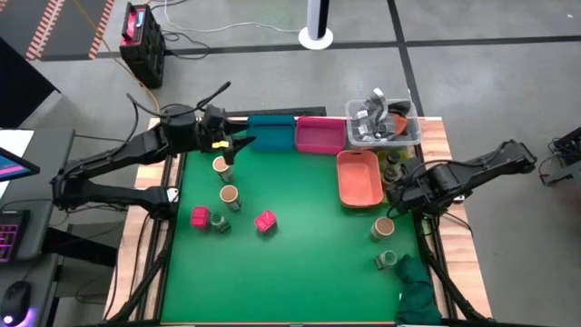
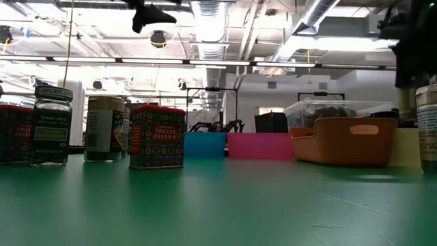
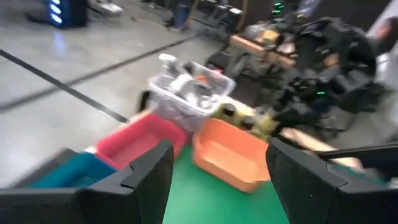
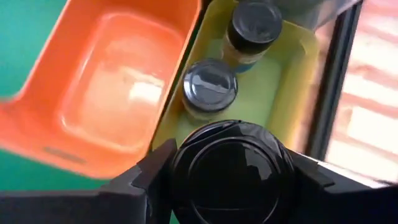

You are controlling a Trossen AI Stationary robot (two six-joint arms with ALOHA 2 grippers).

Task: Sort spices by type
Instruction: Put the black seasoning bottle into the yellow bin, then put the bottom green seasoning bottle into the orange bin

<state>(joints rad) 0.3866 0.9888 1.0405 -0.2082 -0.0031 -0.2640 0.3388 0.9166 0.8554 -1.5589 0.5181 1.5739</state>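
My right gripper (image 1: pixel 398 189) (image 4: pixel 231 163) hangs over the near end of the yellow bin (image 4: pixel 283 81), shut on a dark-lidded spice jar. Two more dark-topped jars (image 4: pixel 210 87) (image 4: pixel 254 25) stand upright in that bin. My left gripper (image 1: pixel 241 145) (image 3: pixel 219 149) is open and holds nothing, up near the teal bin (image 1: pixel 270 133). Standing on the green mat are tan-topped jars (image 1: pixel 221 165) (image 1: pixel 229 194) (image 1: pixel 383 227), pink tins (image 1: pixel 200 216) (image 1: pixel 265 222) and green-topped jars (image 1: pixel 219 222) (image 1: pixel 386 261). My right gripper pinches the jar's round black lid (image 4: pixel 231 186) between its two fingers, one on each opposite side of the rim. The fingers come from above, pointing down, and the jar is upright. The lid hides the jar's body, so whether its base stands in the bin cannot be told.
The orange bin (image 1: pixel 359 179) sits beside the yellow one, with the pink bin (image 1: pixel 320 134) and the clear tub of metal parts (image 1: pixel 383 120) along the far edge. A dark green cloth (image 1: pixel 418 291) lies at the near right corner. Open mat shows in the middle (image 1: pixel 309 245).
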